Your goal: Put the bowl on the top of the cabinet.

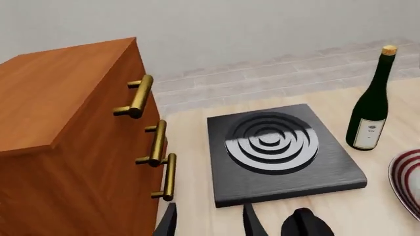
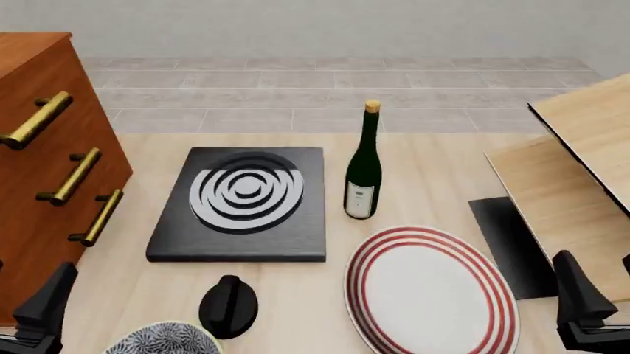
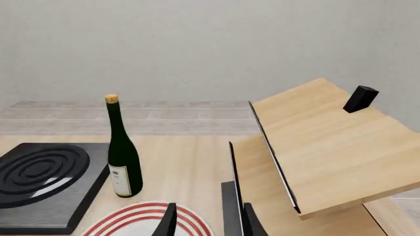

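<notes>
The bowl (image 2: 164, 339), small and speckled dark blue and white with a pale rim, sits at the table's near edge, partly cut off in the front view. It shows in neither wrist view. The cabinet (image 2: 44, 155), reddish-brown with three brass handles, stands at the left; the left wrist view shows its top (image 1: 59, 93) bare. My left gripper (image 1: 210, 223) is open and empty, low beside the cabinet's front and left of the bowl. My right gripper (image 3: 208, 223) is open and empty at the near right, above the plate's edge.
A black knob-like object (image 2: 229, 306) stands just right of the bowl. A large red-ringed plate (image 2: 429, 293) lies right of that. Further back are a black hotplate (image 2: 241, 203) and a green wine bottle (image 2: 364, 166). A pale wooden structure (image 2: 580, 162) fills the right side.
</notes>
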`<control>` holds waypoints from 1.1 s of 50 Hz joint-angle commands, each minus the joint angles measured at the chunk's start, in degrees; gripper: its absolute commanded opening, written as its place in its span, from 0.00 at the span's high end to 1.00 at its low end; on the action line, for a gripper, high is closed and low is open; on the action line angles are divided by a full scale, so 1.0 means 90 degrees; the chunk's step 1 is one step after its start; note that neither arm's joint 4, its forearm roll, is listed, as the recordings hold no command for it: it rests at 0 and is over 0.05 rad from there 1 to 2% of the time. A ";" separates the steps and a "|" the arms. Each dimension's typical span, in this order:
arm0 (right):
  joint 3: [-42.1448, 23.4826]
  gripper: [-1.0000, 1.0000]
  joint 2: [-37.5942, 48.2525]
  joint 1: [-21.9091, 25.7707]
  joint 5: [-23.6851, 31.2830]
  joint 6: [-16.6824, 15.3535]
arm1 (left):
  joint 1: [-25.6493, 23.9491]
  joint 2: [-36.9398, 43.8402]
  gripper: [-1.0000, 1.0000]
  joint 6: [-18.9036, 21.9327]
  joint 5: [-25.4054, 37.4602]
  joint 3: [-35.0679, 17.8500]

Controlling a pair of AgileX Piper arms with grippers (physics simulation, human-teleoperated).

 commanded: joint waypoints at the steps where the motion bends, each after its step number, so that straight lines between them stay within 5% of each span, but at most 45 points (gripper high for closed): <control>1: 0.0000 0.00 0.0000 0.0002 0.0000 -0.0001 | -0.0125 0.0046 0.00 0.0119 0.1184 -0.0558; 22: 0.0000 0.00 0.0003 -0.0001 -0.0001 0.0000 | -0.0663 0.0975 0.00 -0.0236 0.2154 -0.1043; 32: 0.0000 0.00 0.0000 0.0000 0.0000 0.0001 | -0.0785 0.1037 0.00 0.0130 0.2304 -0.1167; 33: 0.0000 0.00 0.0002 0.0001 -0.0001 0.0000 | -0.0721 0.1340 0.00 -0.0116 0.2259 -0.1186; 35: 0.0000 0.00 -0.0001 0.0001 0.0000 -0.0001 | -0.0755 0.1128 0.00 0.0161 0.2417 -0.1300; 55: 0.0000 0.00 0.0000 0.0000 0.0000 0.0000 | -0.0830 0.1028 0.00 0.0231 0.3739 -0.2007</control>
